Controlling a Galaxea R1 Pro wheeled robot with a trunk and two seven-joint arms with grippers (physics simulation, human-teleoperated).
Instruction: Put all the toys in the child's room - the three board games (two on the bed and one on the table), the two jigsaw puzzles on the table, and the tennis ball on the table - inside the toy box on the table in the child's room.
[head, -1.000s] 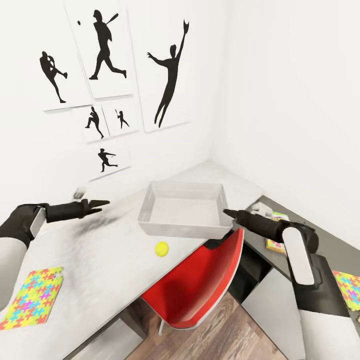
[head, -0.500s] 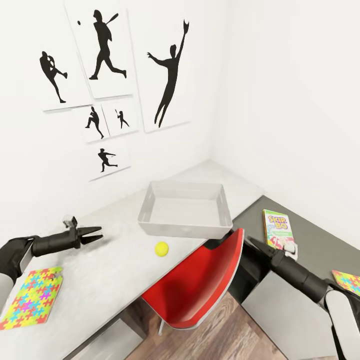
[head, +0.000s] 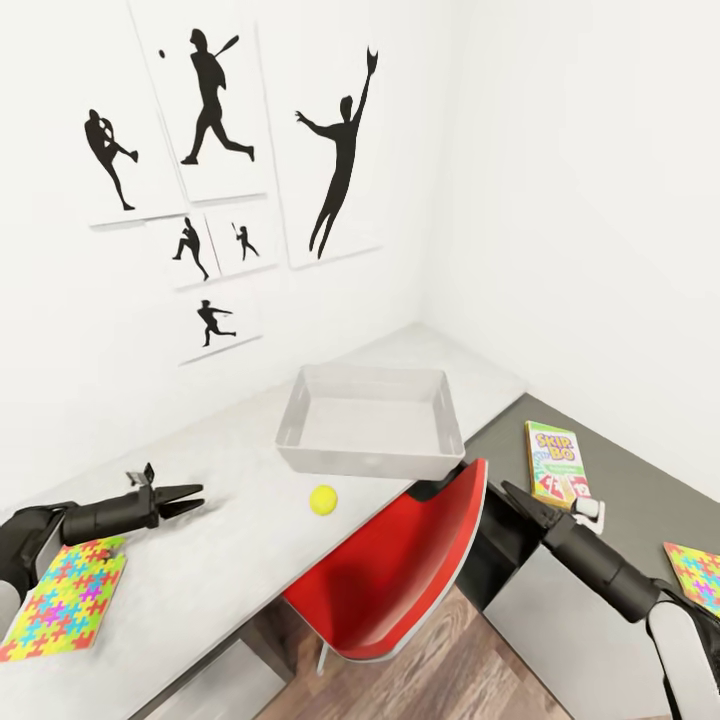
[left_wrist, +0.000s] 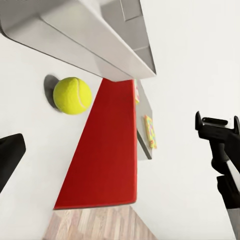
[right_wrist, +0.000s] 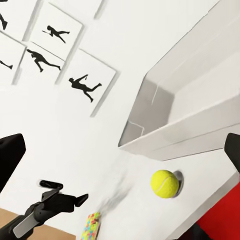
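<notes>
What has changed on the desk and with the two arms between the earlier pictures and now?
Both arms drew back and down from beside the toy box: the left gripper now sits lower, near the jigsaw puzzle; the right gripper dropped beside the red chair, uncovering the Skip-Bo board game. Nothing was grasped or released. Toy box, tennis ball and puzzle stayed put.

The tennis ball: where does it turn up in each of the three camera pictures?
Head view: the tennis ball lies on the light grey table, just in front of the toy box, beside the red chair.
Left wrist view: the ball sits near the box's outer wall.
Right wrist view: the ball sits just below the box.
Shared landmark: the grey toy box next to it.
</notes>
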